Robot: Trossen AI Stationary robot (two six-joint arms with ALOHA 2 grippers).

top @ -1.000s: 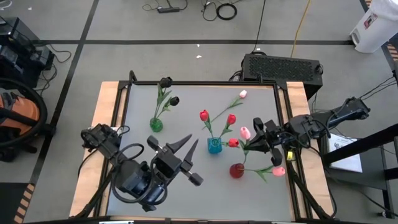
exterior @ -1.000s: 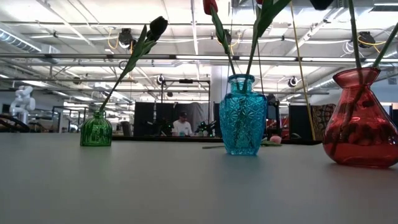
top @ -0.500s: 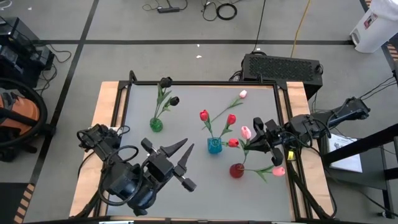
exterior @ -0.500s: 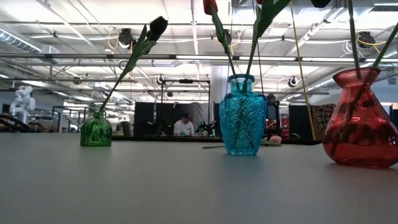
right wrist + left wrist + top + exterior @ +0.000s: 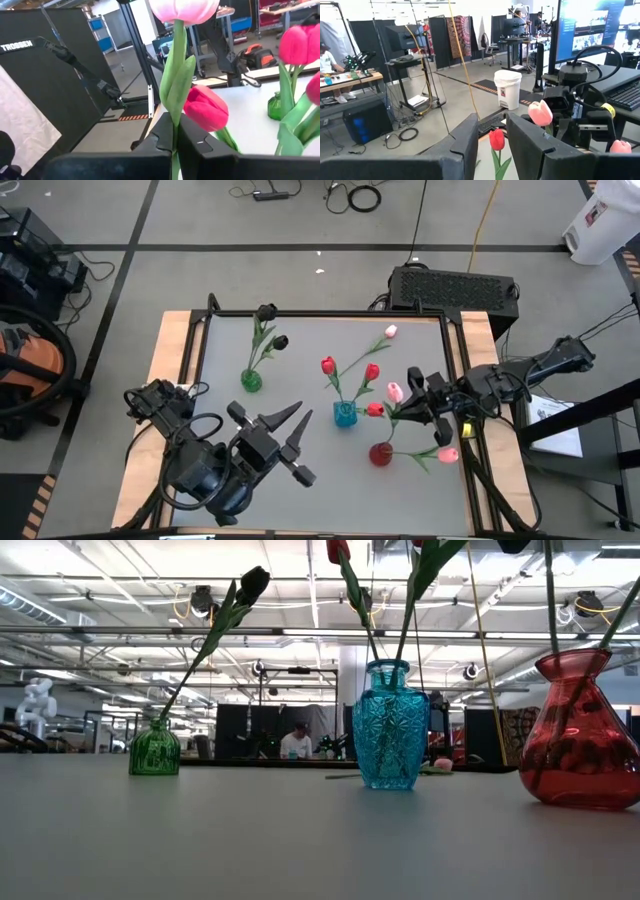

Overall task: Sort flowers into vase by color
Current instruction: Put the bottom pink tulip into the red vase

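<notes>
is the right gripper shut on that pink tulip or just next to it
Shut on it. In the right wrist view the right gripper has its fingers pressed against the green stem of the pink tulip, above the red vase.

A grey table (image 5: 230, 340) carries a green vase (image 5: 251, 381), blue vase (image 5: 345, 415) and red vase (image 5: 380, 453).

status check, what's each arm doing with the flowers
Right gripper shut on pink tulip, above red vase. Left gripper open, empty, waiting near front. One pink tulip lies loose on table.

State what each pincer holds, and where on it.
Right pincer: shut on the pink artificial tulip, gripping its green stem below the bud. Left pincer: open, empty.
</notes>
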